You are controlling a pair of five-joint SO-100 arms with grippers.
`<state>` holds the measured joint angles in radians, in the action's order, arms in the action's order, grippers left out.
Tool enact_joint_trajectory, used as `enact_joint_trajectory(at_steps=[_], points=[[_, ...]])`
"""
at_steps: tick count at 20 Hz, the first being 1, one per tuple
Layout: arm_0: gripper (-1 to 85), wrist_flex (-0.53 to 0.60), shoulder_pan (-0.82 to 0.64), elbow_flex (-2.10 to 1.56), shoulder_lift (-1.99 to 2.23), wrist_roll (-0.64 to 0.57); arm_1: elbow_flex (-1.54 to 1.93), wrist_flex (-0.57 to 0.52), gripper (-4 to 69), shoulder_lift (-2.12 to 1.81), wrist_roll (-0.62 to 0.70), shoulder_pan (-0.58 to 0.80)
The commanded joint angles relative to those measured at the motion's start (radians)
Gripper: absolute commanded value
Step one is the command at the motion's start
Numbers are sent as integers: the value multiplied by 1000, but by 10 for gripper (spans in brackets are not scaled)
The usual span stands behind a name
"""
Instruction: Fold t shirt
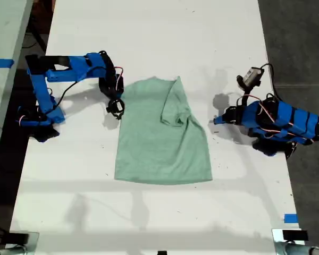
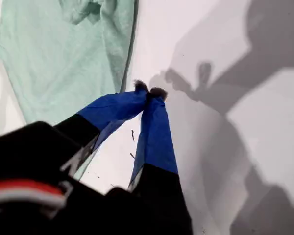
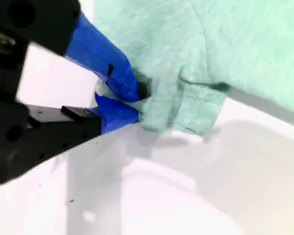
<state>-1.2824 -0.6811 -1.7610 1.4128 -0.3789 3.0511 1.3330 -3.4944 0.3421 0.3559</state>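
Exterior view: a pale mint t shirt (image 1: 162,138) lies mid-table (image 1: 149,223), hem nearest, wrinkled, with one shoulder folded inward. Bare white tabletop surrounds it on every side. At its edge on the exterior view's left, the second gripper (image 3: 137,100) pinches the cloth. The first gripper (image 2: 149,91) sits closed and empty, off the shirt.

No text, label, brand, number or sign could be read in any view; the t shirt (image 1: 162,138) was plain and unmarked; the arms and the table (image 1: 149,32) bore no lettering that could be made out.
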Motion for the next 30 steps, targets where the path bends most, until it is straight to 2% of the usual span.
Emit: enact_joint_trajectory(at_steps=[1, 4, 10, 11, 14, 15, 16, 17, 18, 20, 21, 26, 30], points=[[-2, -141, 41, 149, 44, 15, 48, 6, 12, -12, 15, -3], [-2, -262, 87, 391, 66, 0, 48, 6, 12, -12, 15, -3], [-2, -259, 216, 749, -57, -17, 48, 6, 12, -12, 17, -3], [-2, -241, 238, 793, -87, -21, 48, 6, 12, -12, 17, -3], [-2, -49, 313, 787, -130, -86, 46, 6, 12, -12, 17, -3], [59, 20, 344, 784, -164, -103, 46, 6, 12, -12, 18, -3], [333, 72, 373, 795, -238, -124, 46, 6, 12, -12, 18, -3], [470, 97, 390, 792, -327, -123, 46, 6, 12, -12, 18, -5], [414, 109, 397, 792, -414, -103, 46, 6, 12, -12, 18, -5], [175, 100, 402, 792, -477, -66, 46, 6, 12, -12, 18, -5], [135, 75, 394, 792, -451, -58, 46, 5, 12, -12, 20, -5], [140, -103, 313, 769, -14, -72, 46, 5, 12, -14, 20, -3], [140, -144, 169, 565, 437, -3, 46, 5, 12, -14, 20, -2]])
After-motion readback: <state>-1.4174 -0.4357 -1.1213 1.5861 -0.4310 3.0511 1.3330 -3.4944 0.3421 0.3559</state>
